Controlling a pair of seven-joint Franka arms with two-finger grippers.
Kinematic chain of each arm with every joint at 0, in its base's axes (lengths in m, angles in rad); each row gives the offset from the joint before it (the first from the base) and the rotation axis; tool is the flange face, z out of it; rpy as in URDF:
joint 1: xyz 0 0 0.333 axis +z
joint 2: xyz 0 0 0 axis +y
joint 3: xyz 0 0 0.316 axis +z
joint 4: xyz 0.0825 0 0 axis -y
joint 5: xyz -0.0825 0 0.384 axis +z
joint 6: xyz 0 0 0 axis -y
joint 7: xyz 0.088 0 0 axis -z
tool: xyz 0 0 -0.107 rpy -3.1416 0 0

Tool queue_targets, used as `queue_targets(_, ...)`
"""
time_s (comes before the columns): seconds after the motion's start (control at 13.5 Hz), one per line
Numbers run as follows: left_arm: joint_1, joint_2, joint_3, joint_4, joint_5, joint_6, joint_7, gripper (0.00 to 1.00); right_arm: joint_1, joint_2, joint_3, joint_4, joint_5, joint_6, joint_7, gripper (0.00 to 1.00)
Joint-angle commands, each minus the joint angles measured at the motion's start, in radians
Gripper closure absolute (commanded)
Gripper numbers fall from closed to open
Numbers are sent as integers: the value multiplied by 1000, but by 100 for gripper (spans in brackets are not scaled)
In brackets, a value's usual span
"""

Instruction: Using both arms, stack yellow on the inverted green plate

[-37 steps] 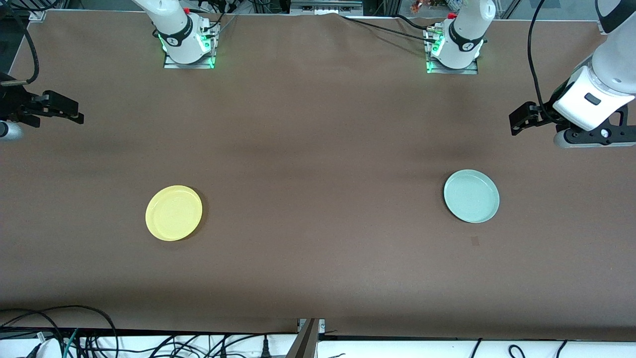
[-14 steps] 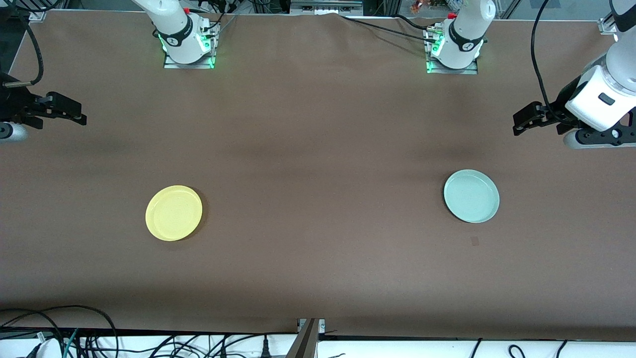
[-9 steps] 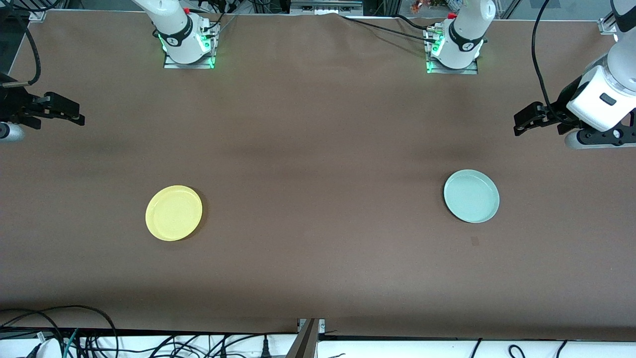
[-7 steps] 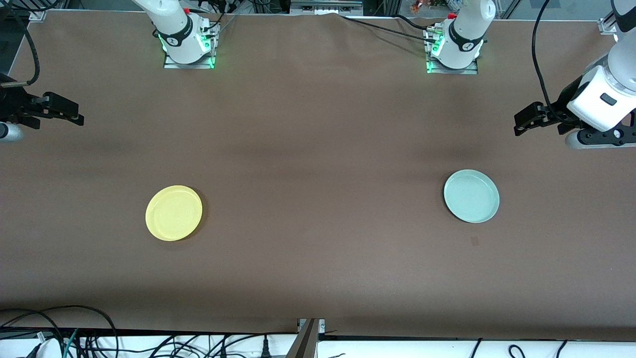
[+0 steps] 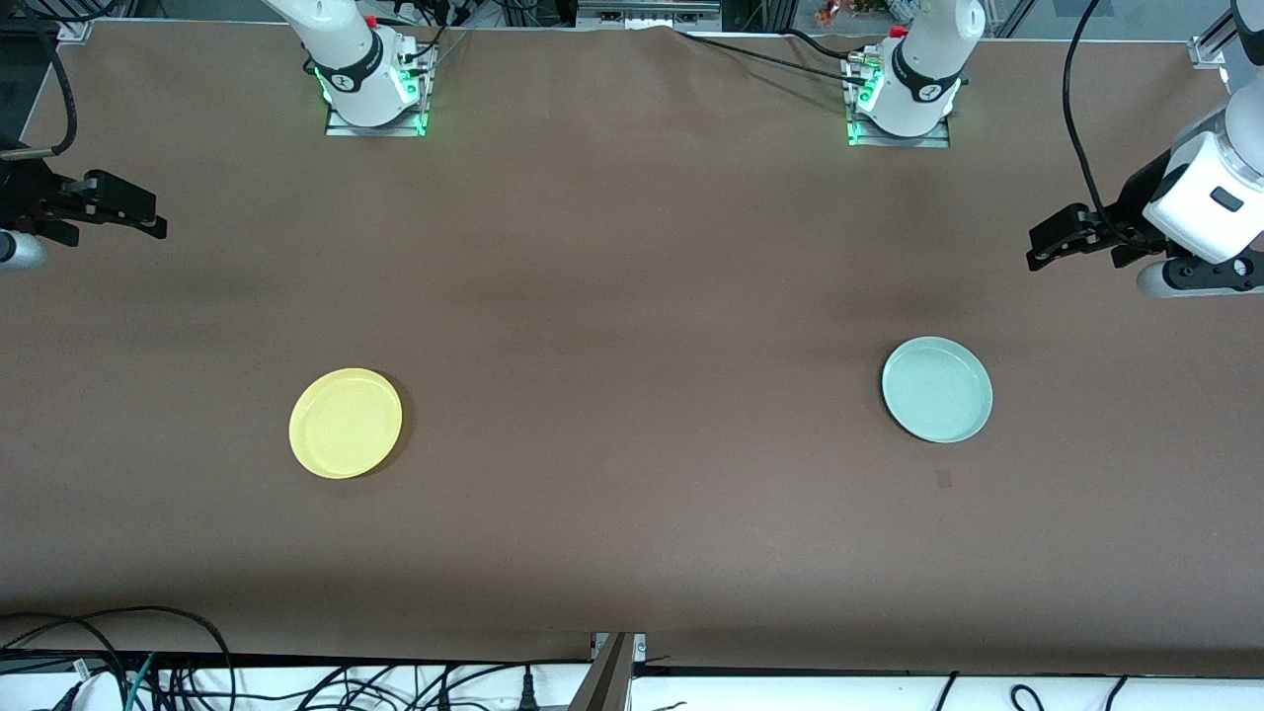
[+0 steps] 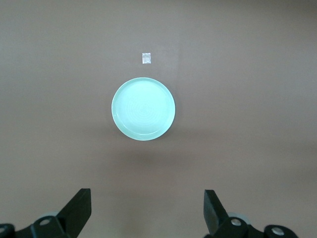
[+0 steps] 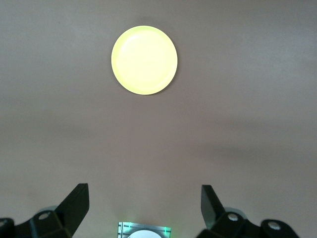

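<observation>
The yellow plate (image 5: 346, 423) lies flat on the brown table toward the right arm's end; it also shows in the right wrist view (image 7: 144, 59). The pale green plate (image 5: 936, 389) lies flat toward the left arm's end, hollow side up as far as I can tell, and shows in the left wrist view (image 6: 143, 108). My left gripper (image 5: 1042, 247) hangs open and empty over bare table near that end, apart from the green plate; its own view (image 6: 146, 198) shows the jaws wide apart. My right gripper (image 5: 148, 219) is open and empty over the table's other end (image 7: 143, 194).
The arm bases (image 5: 373, 94) (image 5: 901, 104) stand along the table's edge farthest from the front camera. A small square mark (image 5: 944, 479) lies on the table just nearer the camera than the green plate. Cables (image 5: 118, 652) hang along the near edge.
Both grippers have stayed essentially where they were in the front view. Both stay open. The plates have not moved.
</observation>
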Motion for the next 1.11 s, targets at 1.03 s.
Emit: queue_targets(1.03, -5, 14, -16, 40, -7, -20, 3, 0, -4, 4, -5, -1, -36, -23, 21, 0)
